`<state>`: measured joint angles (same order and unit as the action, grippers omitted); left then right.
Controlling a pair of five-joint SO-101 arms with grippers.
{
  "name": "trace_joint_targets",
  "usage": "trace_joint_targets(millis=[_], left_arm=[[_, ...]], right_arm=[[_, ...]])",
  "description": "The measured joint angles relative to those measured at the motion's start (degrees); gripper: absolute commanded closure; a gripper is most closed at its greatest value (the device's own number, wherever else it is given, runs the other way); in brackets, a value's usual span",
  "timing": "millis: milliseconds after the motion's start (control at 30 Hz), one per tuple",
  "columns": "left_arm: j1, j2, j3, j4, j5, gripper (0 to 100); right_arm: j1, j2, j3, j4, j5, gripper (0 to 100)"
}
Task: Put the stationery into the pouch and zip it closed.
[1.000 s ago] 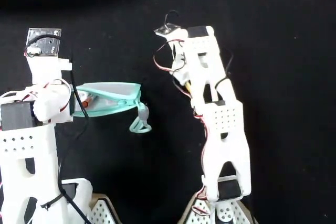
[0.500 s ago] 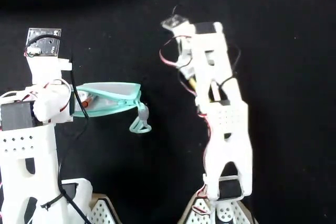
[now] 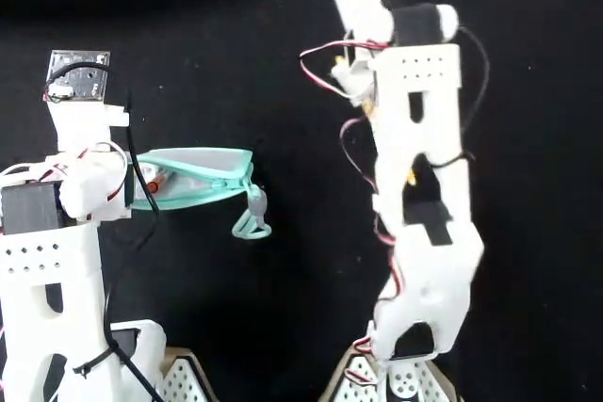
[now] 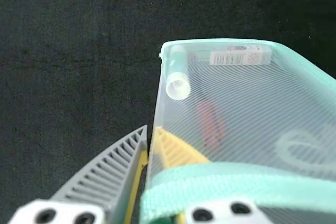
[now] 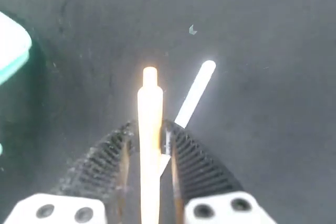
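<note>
The translucent teal pouch (image 3: 203, 176) is held up above the black table with its mouth and zip loop (image 3: 252, 221) turned toward the middle. My left gripper (image 4: 149, 148) is shut on the pouch's (image 4: 236, 119) rim. A white capped tube (image 4: 177, 80) and a red item (image 4: 209, 124) show through its wall. My right gripper (image 5: 148, 127) is shut on an orange pen (image 5: 149, 103), held above the table to the right of the pouch. A slim white piece (image 5: 195, 93) sticks out beside the pen; whether it belongs to the pen I cannot tell. The right arm (image 3: 419, 138) rises steeply.
A black cloth covers the table (image 3: 528, 185). One teal corner of the pouch (image 5: 11, 45) shows in the right wrist view. Bare cloth lies between the pouch mouth and the right arm. Both arm bases stand at the front edge.
The right arm has risen, carrying the pen with it. The left arm and the pouch have stayed put.
</note>
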<state>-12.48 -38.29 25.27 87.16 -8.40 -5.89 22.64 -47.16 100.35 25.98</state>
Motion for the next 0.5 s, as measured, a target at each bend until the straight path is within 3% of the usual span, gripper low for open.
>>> trace_joint_targets(millis=[233,500], left_arm=[[0.0,0.0,0.0,0.0,0.0,97],[0.0,0.0,0.0,0.0,0.0,97]], right_arm=[[-2.5,-16.4,3.5,0.2,-6.2,98.6],[-18.5,-43.7,20.9,-3.3,-8.4,98.6]])
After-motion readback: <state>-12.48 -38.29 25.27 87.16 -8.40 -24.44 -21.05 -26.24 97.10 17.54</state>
